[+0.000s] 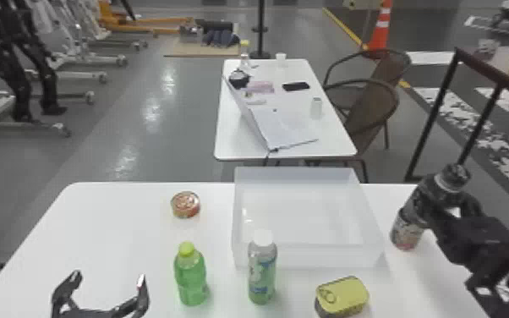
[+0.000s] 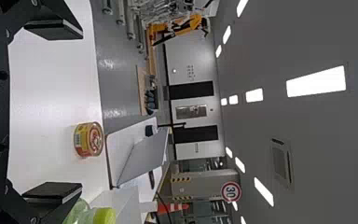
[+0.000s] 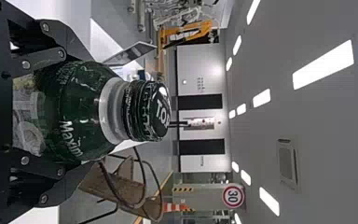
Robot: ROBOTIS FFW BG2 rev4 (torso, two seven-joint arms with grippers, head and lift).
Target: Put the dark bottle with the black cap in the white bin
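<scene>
The left tool (image 1: 108,277) is closest, low at the front of the counter (image 1: 118,232), with its two fingers wide apart. The right tool (image 1: 446,207) is squeezed around the dark bottle (image 1: 407,230), and the bottle's black cap is up. That bottle is outside the white bin (image 1: 308,253), off to its right. I can't tell if its bottom touches the counter. Just past the left tool, on its right, stands a green bottle (image 1: 191,275) with a yellow-green cap. Next to that is a clear bottle (image 1: 262,270) with a white cap, upright near the front of the bin. A yellow tin (image 1: 342,294) sits in front of the bin too, more to the right. A round tin (image 1: 185,204) sits farther back, left of the bin. Past the counter is a far table (image 1: 245,146) with an open laptop (image 1: 285,129) on it. Brown chairs (image 1: 370,114) stand by its right side, and an orange cone (image 1: 379,34) is behind them.
</scene>
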